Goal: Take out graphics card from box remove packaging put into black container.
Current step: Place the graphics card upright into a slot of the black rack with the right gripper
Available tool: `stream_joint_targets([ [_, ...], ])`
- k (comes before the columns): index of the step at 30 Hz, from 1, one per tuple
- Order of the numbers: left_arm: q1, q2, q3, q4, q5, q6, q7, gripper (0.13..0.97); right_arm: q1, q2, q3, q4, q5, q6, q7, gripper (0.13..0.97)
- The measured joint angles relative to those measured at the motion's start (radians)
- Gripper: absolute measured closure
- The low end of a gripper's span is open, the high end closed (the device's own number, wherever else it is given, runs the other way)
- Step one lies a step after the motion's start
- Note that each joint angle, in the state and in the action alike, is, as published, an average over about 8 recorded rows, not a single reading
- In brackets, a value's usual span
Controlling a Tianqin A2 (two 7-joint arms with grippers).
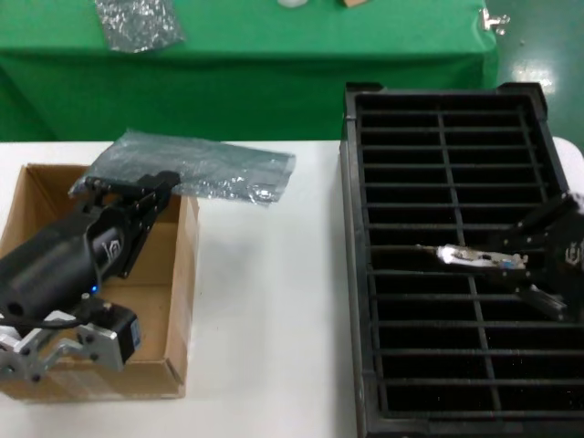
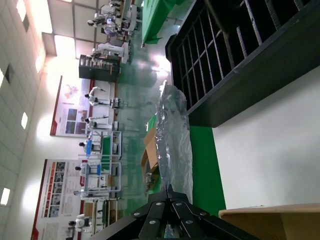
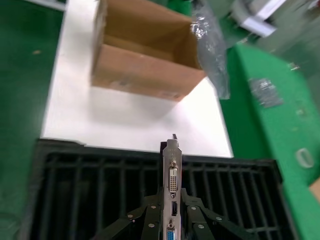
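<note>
1. My right claw [image 3: 172, 222] is clamped on the graphics card [image 3: 171, 180], its fingers pressed on either side of the silver end bracket, which stands on edge
2. In the head view the card [image 1: 473, 258] sits over the black tray [image 1: 365, 274], about halfway down the tray's length and over the divider between its two columns of slots; I cannot tell whether it touches the slot walls
3. My left claw [image 1: 128, 187] is over the far end of the cardboard box [image 1: 187, 274], which stands open on the white table [image 1: 265, 310] well to the left of the tray
4. The left claw's fingers [image 2: 170, 210] are closed to a point, and the edge of the silvery plastic bag [image 2: 172, 135] meets them there, so I read it as pinching the bag
5. The bag [image 1: 196, 166] hangs in the air above the box's far corner and stretches over the table toward the tray, without reaching it
6. A second, smaller silvery bag [image 1: 137, 23] lies on the green cloth [image 1: 274, 64] beyond the box
</note>
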Motion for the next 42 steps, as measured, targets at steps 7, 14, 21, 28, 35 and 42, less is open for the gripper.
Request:
stream_joint_targets([
  [7,0.0,0.0,0.0,0.0,0.0,0.0,0.0,0.958,0.287,-0.025,-0.165,-0.049,0.065,-0.243,0.085,0.907],
  [14,0.0,0.0,0.0,0.0,0.0,0.0,0.0,0.958,0.534,-0.009,-0.428,-0.108,0.182,-0.314,0.185,0.907],
  [21,0.0,0.0,0.0,0.0,0.0,0.0,0.0,0.958,0.654,-0.028,-0.593,-0.157,0.189,-0.325,0.222,0.907],
  [28,0.0,0.0,0.0,0.0,0.0,0.0,0.0,0.958,0.658,-0.063,-0.63,-0.198,0.136,-0.327,0.219,0.907],
  [35,0.0,0.0,0.0,0.0,0.0,0.0,0.0,0.958,0.635,-0.096,-0.625,-0.229,0.088,-0.327,0.196,0.907],
  [42,0.0,0.0,0.0,0.0,0.0,0.0,0.0,0.958,0.616,-0.124,-0.617,-0.266,0.042,-0.327,0.162,0.907],
])
